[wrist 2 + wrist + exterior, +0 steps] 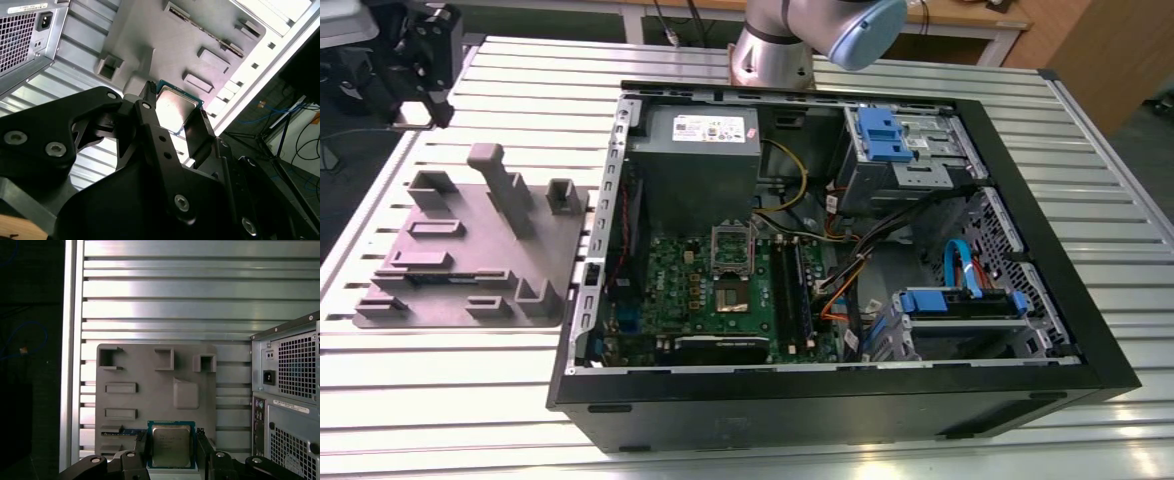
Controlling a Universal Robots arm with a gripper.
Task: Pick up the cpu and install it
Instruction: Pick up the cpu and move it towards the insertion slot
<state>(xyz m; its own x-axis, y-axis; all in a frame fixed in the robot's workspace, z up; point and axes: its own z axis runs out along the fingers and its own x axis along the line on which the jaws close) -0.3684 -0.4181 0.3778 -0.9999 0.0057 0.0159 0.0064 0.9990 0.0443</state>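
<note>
Evidently the claw (pixel 171 459) pinches the cpu (pixel 171 444) by two opposite edges, lifted above the grey holder tray (pixel 130 405). It looks light, stiff and delicate underneath, so edges suit.

The computer case (pixel 854 405) lies on the table (pixel 454 400). Inside the case, the motherboard (pixel 720 290) lies in front of the power supply box (pixel 700 160). The arm (pixel 774 55) stands just behind the case. On the exterior view's left of the case lies the fixture plate (pixel 454 270). Farther out on that side, the gripper (pixel 170 452) grips the cpu (pixel 171 445), clear of the plate.
</note>
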